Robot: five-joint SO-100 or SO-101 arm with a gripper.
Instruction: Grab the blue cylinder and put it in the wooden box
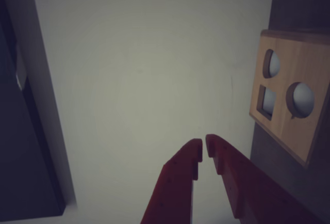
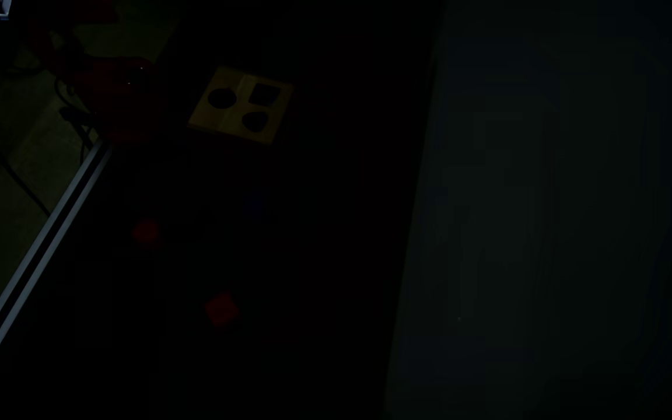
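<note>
My red gripper (image 1: pixel 204 146) is shut, its jaws almost touching with nothing between them. It points at a pale blank surface. The wooden box (image 1: pixel 294 92) is at the right edge of the wrist view, well to the right of the fingertips; one face shows two rounded holes and a square hole. In the very dark overhead view the box (image 2: pixel 241 105) lies at the upper left, with the dim red arm (image 2: pixel 115 87) just left of it. The blue cylinder shows only faintly in the overhead view, below the box.
Two red blocks (image 2: pixel 147 232) (image 2: pixel 221 309) lie on the dark table below the box in the overhead view. A light rail (image 2: pixel 38 245) runs diagonally along the table's left edge. A dark panel (image 1: pixel 23 146) fills the left of the wrist view.
</note>
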